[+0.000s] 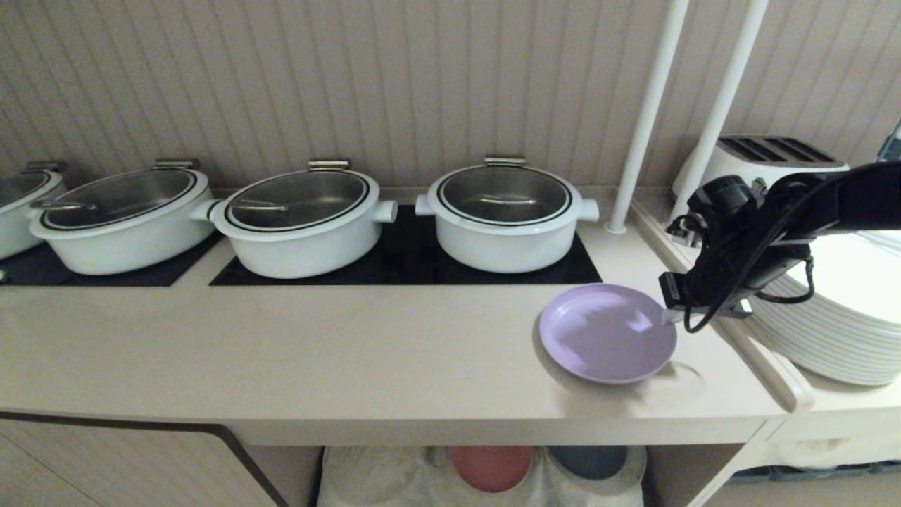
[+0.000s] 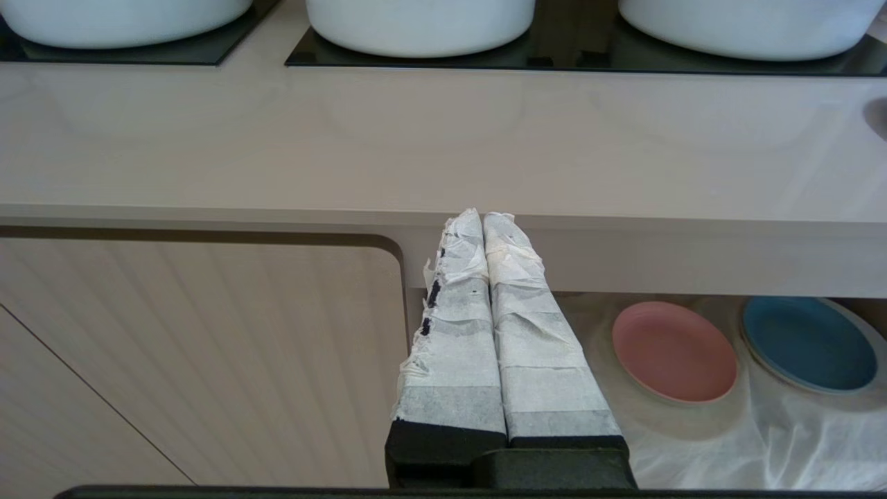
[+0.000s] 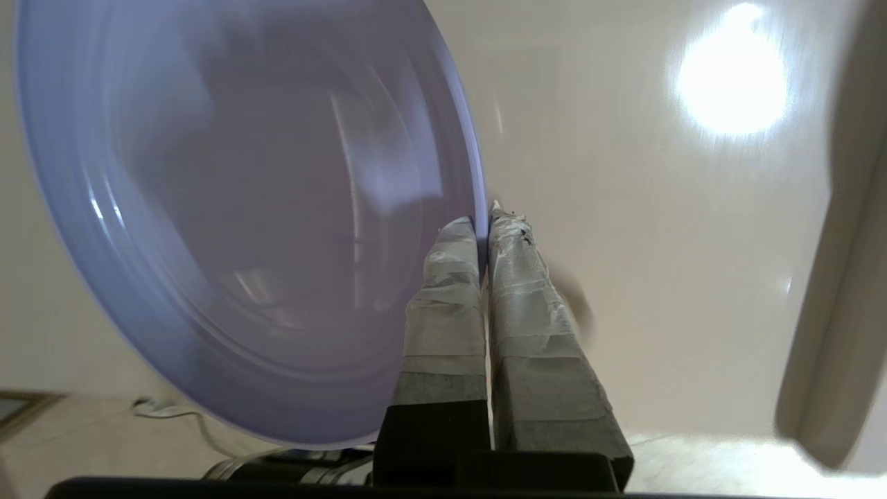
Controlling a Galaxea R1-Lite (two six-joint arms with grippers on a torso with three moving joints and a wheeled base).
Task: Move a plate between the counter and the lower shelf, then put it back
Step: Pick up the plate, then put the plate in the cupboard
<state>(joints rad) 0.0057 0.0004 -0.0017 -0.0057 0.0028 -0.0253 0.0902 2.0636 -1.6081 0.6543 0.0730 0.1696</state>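
With the right tool (image 3: 483, 225) pinched shut on the plate's (image 1: 607, 332) right rim, plate sits at the tabletop's (image 1: 352, 352) right end, grabbed edge tilted up a little. Thin edge grip, so I'd lift slow and keep it near level or it'll pivot out. Clear the front edge before dropping to the lower shelf (image 2: 693, 443), aiming away from the pink plate (image 2: 673, 351) and blue plate (image 2: 808, 343). Left tool (image 2: 484, 220) closed, empty, parked below the tabletop edge.

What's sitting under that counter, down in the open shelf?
In the lower shelf, a pink plate and a blue plate rest on a crinkled white sheet. The counter hides whatever lies farther back.
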